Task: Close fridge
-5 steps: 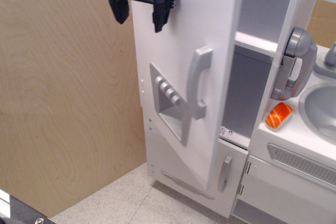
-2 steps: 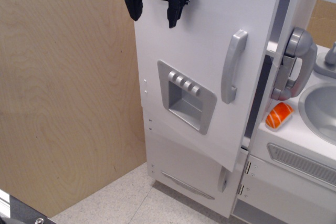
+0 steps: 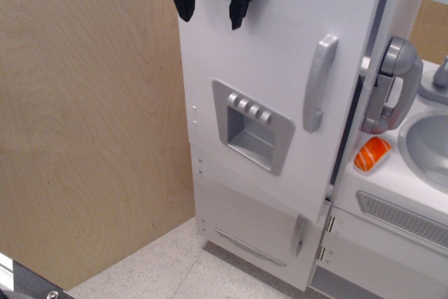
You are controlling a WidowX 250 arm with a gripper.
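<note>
- My gripper (image 3: 211, 6) hangs with jaws apart, clamping nothing, before the fridge (image 3: 280, 89) door's top.
- Below my jaws sits its dispenser panel (image 3: 252, 125); lower right, its grey handle (image 3: 318, 83).

The tall white fridge (image 3: 273, 96) is showing a smooth, painted-looking matt face, its grey vertical bar handle (image 3: 318, 83) and grey recessed dispenser panel (image 3: 250, 125) looking like satin plastic. The black gripper (image 3: 210, 6) is appearing as dull, hard plastic or metal; which one cannot be told. The light plywood wall panel (image 3: 91, 124) is displaying a clear wood grain with a flat finish. The speckled pale floor (image 3: 154, 271) is looking slightly rough. The small orange toy (image 3: 372, 154) is gleaming glossily.
</note>
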